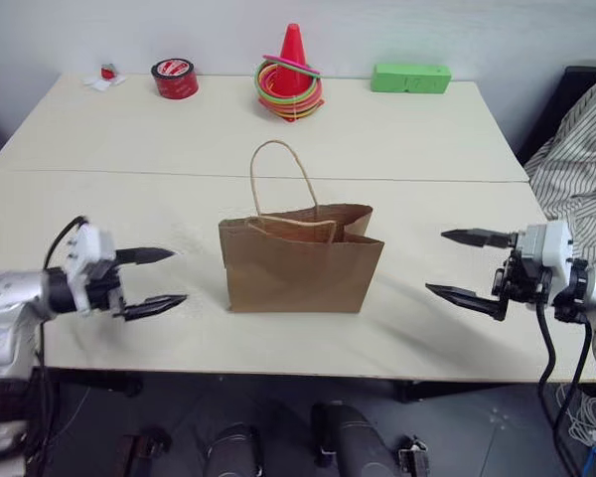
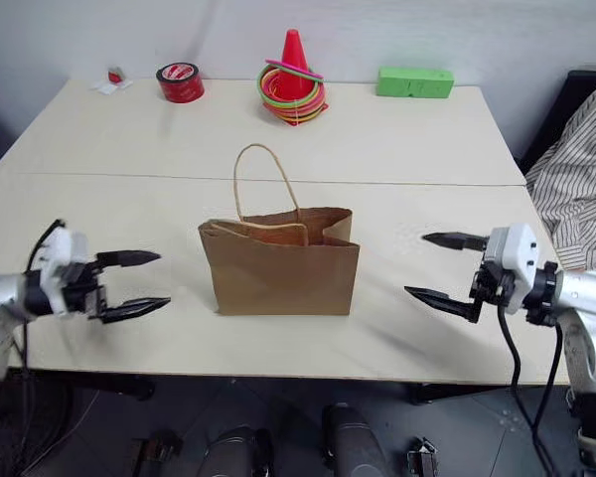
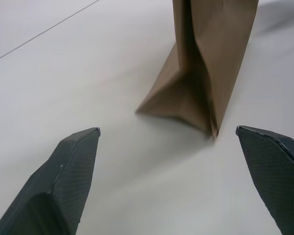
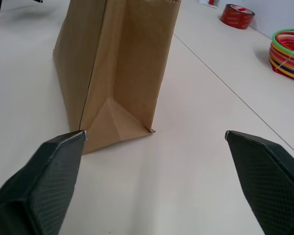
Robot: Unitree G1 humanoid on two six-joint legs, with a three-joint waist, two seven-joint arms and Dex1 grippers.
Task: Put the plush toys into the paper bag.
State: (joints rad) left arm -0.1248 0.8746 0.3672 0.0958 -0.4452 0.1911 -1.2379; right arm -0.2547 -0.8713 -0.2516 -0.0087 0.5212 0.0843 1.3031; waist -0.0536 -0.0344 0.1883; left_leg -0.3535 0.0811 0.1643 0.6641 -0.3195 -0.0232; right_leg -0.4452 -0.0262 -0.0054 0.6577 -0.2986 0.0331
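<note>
The bag (image 1: 300, 260) stands upright between both grippers, apart from each. Left gripper (image 1: 157, 280) and right gripper (image 1: 463, 264) gape wide, empty.

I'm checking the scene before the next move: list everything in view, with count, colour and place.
paper bag: one, brown, upright mid-table, between the grippers, one handle raised.
tape roll: one, red, far left of table.
cone: one, red, far middle, coloured rings around its base.
block: one, green, far right.
small item: one, red and white, far left corner; too small to identify.
striped cloth: one, white with dark stripes, off the table's right edge.
table: two pale tops joined.
left gripper: black fingers, open, empty.
right gripper: black fingers, open, empty.
</note>
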